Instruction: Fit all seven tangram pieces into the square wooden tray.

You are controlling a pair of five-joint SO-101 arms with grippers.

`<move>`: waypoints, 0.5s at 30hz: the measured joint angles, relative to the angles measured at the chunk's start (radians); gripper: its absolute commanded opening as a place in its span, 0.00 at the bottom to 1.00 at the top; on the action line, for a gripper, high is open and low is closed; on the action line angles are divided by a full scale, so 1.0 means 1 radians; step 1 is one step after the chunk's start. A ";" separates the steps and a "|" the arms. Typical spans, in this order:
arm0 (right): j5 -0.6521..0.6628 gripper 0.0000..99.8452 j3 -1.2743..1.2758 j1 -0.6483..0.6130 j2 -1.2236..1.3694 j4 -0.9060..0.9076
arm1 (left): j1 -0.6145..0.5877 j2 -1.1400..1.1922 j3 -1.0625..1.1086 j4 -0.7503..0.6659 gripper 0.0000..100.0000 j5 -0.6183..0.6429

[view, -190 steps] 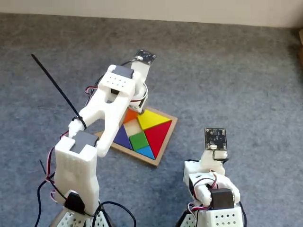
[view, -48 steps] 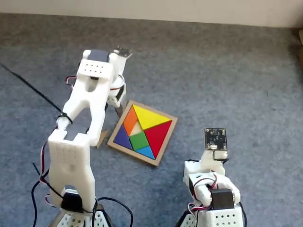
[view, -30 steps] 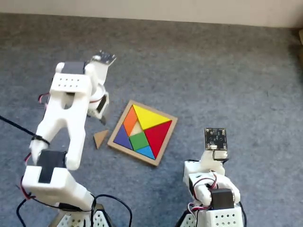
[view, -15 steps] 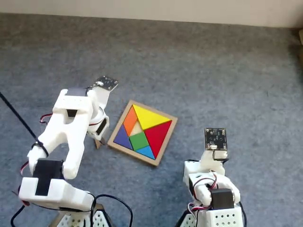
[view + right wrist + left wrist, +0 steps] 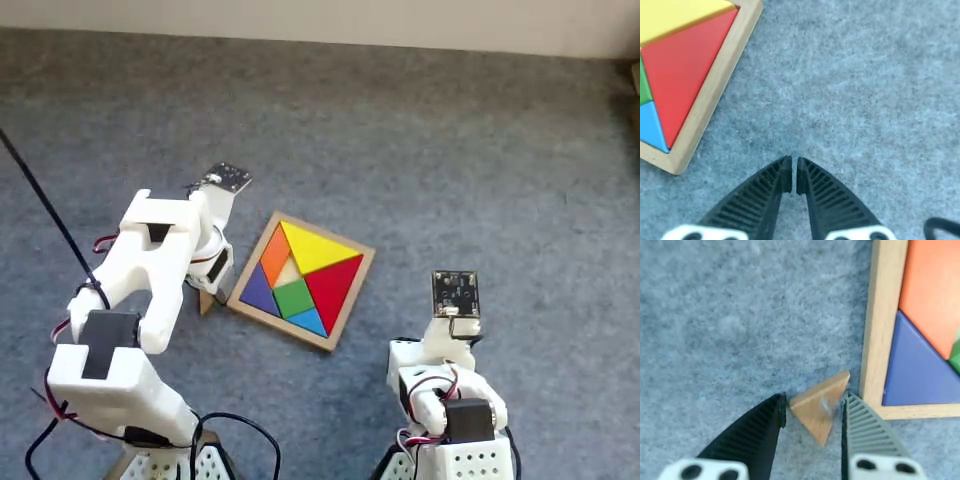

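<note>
Left wrist view: the left gripper (image 5: 813, 399) has its fingers (image 5: 760, 425) part-open astride the bare wooden triangle (image 5: 817, 407), which lies on the grey carpet (image 5: 480, 150) just beside the tray (image 5: 885, 315) rim. This looks like the grasp on the last piece. Next, the fingers must close, lift the triangle and turn it to fit the pale gap (image 5: 288, 272). The right gripper (image 5: 791, 169) rests closed and empty near the tray's corner.

Open carpet (image 5: 480, 150) far and right of the tray (image 5: 882, 315) leaves free passage, but on its left the left arm (image 5: 150, 270) hangs low with the left gripper (image 5: 814, 401) straddling a wooden triangle (image 5: 819, 407) just beside the rim, and the right arm (image 5: 445, 400) stands near right, apart from it.
</note>
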 measured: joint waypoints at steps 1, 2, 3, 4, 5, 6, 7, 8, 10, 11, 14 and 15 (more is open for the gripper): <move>0.000 0.03 0.000 0.000 0.000 0.000 | 0.000 0.000 -0.002 0.000 0.14 0.000; 0.000 0.03 0.000 0.000 0.000 0.000 | 0.000 0.000 -0.002 0.000 0.13 0.000; 0.000 0.03 0.000 0.000 0.000 0.000 | 0.005 0.000 -0.002 0.000 0.12 0.000; 0.000 0.03 0.000 0.000 0.000 0.000 | 0.006 0.000 -0.002 0.000 0.11 0.000; 0.000 0.03 0.000 0.000 0.000 0.000 | 0.006 0.000 -0.002 0.000 0.11 0.000; 0.000 0.03 0.000 0.000 0.000 0.000 | 0.006 0.000 -0.002 0.000 0.11 0.000; 0.000 0.03 0.000 0.000 0.000 0.000 | 0.006 0.000 -0.002 0.000 0.11 0.000; 0.000 0.03 0.000 0.000 0.000 0.000 | 0.006 0.000 -0.002 0.000 0.11 0.000; 0.000 0.03 0.000 0.000 0.000 0.000 | 0.006 -0.012 -0.005 0.000 0.11 -0.003; 0.000 0.03 0.000 0.000 0.000 0.000 | 0.006 -0.020 -0.006 0.000 0.11 -0.015; 0.000 0.03 0.000 0.000 0.000 0.000 | 0.002 -0.077 -0.006 -0.002 0.11 -0.086; 0.000 0.03 0.000 0.000 0.000 0.000 | 0.000 -0.100 -0.006 -0.002 0.11 -0.106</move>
